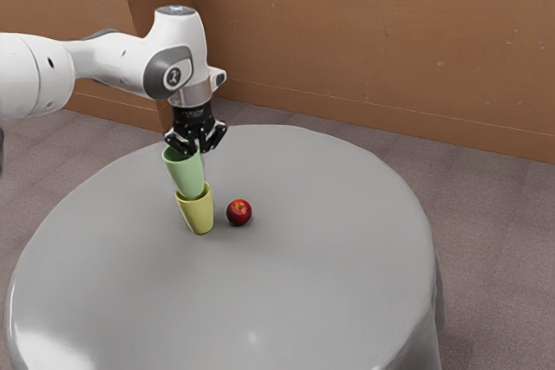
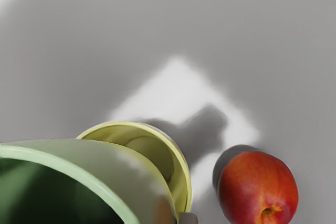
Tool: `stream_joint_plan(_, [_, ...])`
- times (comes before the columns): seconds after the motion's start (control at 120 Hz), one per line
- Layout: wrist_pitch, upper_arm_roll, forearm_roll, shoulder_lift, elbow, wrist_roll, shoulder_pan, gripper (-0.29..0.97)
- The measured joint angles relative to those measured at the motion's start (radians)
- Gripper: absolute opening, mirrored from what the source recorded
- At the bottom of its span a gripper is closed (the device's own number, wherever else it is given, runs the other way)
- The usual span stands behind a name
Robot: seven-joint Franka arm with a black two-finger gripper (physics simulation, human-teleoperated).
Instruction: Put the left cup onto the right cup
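Observation:
A light green cup hangs tilted with its base dipping into the mouth of a yellow cup, which stands upright on the round grey table. My gripper is directly above, shut on the green cup's rim. In the wrist view the green cup sits large just under the hand. It overlaps the yellow cup's open rim, whose inside is partly visible.
A red-orange fruit lies on the table just to the exterior view's right of the yellow cup, and appears beside that cup in the wrist view. A brown wall runs behind the table, and the table edge drops away all around.

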Motion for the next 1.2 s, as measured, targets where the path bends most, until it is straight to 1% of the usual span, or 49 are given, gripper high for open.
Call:
stream_joint_plan(0.225, [0.021, 0.0, 0.002, 0.027, 0.0, -0.006, 0.0, -0.1])
stream_joint_plan(0.267, [0.023, 0.0, 0.002, 0.029, 0.0, -0.007, 0.0, -0.08])
stream_joint_plan(0.325, [0.026, 0.0, 0.0, 0.03, 0.0, -0.006, 0.0, 0.02])
stream_joint_plan(0.425, [0.03, 0.001, -0.001, 0.029, 0.0, -0.005, 0.0, 0.24])
stream_joint_plan(0.483, [0.032, 0.0, -0.002, 0.029, 0.0, -0.005, 0.0, 0.35])
stream_joint_plan(0.575, [0.03, -0.001, -0.004, 0.019, 0.001, -0.004, -0.001, 0.46])
stream_joint_plan(0.675, [0.027, -0.006, -0.005, 0.001, 0.002, -0.004, -0.002, 0.54])
stream_joint_plan(0.808, [0.025, -0.009, -0.006, -0.003, 0.002, -0.003, -0.002, 0.61])
stream_joint_plan(0.967, [0.022, -0.01, -0.006, -0.023, 0.002, -0.002, -0.002, 0.65])
stream_joint_plan(1.1, [-0.029, -0.022, -0.009, -0.111, 0.002, 0.011, -0.002, 0.66])
stream_joint_plan(1.2, [-0.099, -0.023, -0.013, -0.202, 0.004, 0.051, -0.002, 0.67])
